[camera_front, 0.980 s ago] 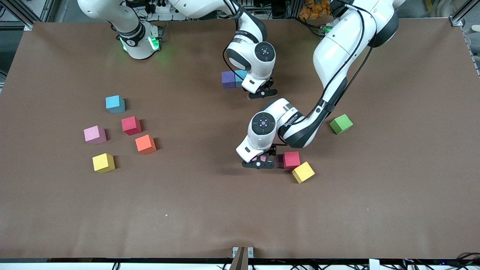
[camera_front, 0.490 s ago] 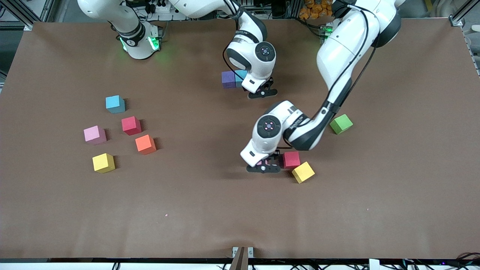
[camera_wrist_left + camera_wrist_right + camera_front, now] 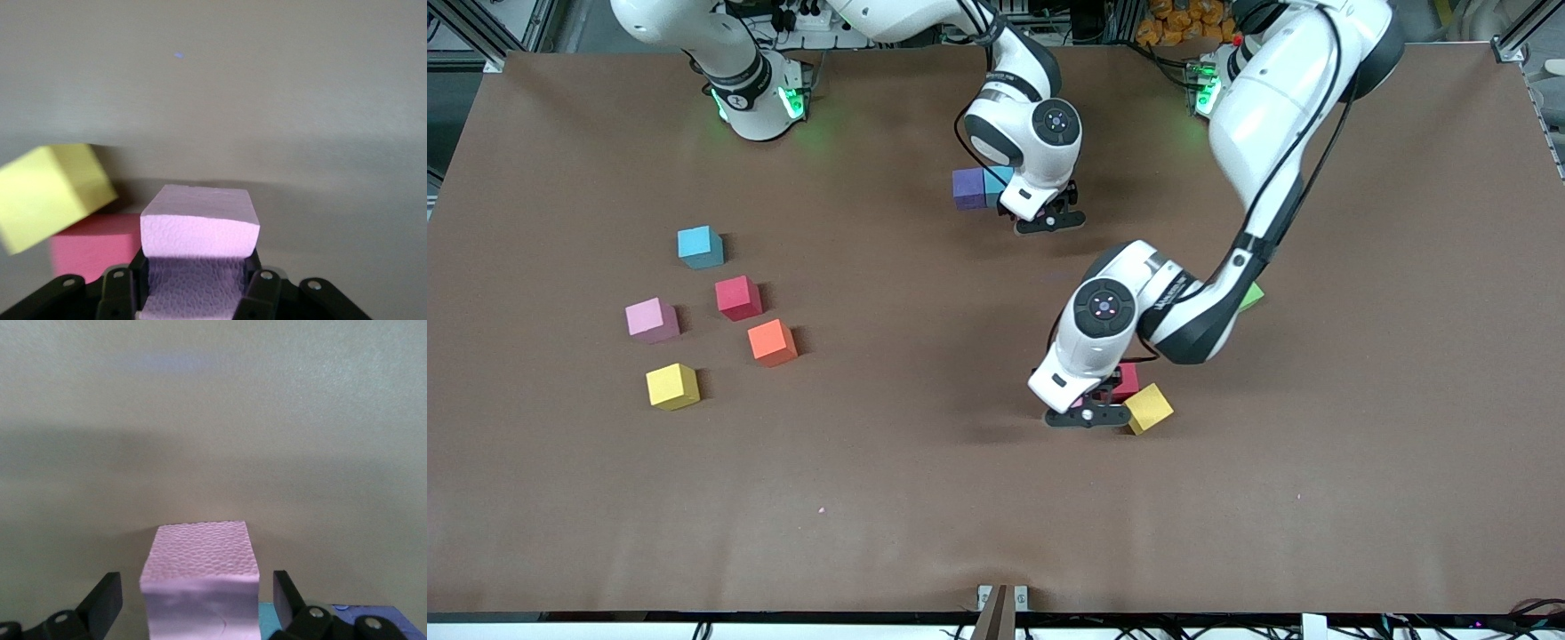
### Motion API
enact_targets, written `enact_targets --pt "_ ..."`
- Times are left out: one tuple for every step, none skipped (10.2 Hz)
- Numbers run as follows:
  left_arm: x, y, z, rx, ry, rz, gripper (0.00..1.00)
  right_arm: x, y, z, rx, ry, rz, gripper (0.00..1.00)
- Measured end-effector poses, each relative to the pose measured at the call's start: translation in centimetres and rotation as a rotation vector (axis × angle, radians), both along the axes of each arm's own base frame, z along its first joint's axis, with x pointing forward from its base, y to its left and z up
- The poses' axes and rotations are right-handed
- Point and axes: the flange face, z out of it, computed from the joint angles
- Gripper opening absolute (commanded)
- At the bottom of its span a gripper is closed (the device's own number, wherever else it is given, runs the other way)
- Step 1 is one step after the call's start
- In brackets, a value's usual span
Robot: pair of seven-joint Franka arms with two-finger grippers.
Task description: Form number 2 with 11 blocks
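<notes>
The left gripper [image 3: 1086, 411] is over the desk [image 3: 925, 498] just beside the red block [image 3: 93, 243], its jaws pinching a pink block [image 3: 200, 223], with a tilted yellow block [image 3: 1148, 408] touching or nearly touching that red block. The right gripper [image 3: 1049, 216] is beside the purple block [image 3: 967, 188] and sky-blue block [image 3: 996, 181] that sit touching in a row, its jaws spread on either side of another pink block [image 3: 199, 581] resting on the desk next to the sky-blue one. Toward the right arm's end from the red block lie five loose blocks well apart from it: sky blue [image 3: 699, 246], red [image 3: 738, 297], pink [image 3: 651, 319], orange [image 3: 772, 341] and yellow [image 3: 672, 386]; a green cube [image 3: 1250, 294] peeks out from under the left arm.
</notes>
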Motion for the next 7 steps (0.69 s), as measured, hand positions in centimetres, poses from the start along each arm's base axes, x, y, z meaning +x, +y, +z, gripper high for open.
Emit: enact_targets --pt "0.3 1.4 1.8 0.026 0.012 0.018 0.12 0.3 0.2 0.7 0.009 -0.008 -0.012 1.0" --pt "0.3 2.8 3.2 0.047 0.021 0.033 0.12 0.7 0.2 1.5 0.018 -0.016 -0.021 1.0" --pt "0.1 4.0 3.6 0.056 0.035 0.047 0.12 1.5 -0.2 2.3 0.018 -0.02 -0.032 1.0" --pt "-0.3 4.7 3.5 0.06 0.051 0.054 0.12 2.7 -1.0 3.0 0.009 -0.018 -0.051 1.0" --pt "-0.8 5.0 3.3 0.062 0.065 0.057 0.11 4.4 -2.1 4.0 0.004 -0.017 -0.079 1.0" --pt "-1.2 4.9 3.2 0.052 0.08 0.065 0.11 6.4 -3.5 4.7 -0.002 -0.014 -0.103 1.0" --pt "-1.5 4.8 3.1 0.035 0.101 0.082 0.11 8.3 -5.1 5.1 -0.012 -0.007 -0.11 1.0"
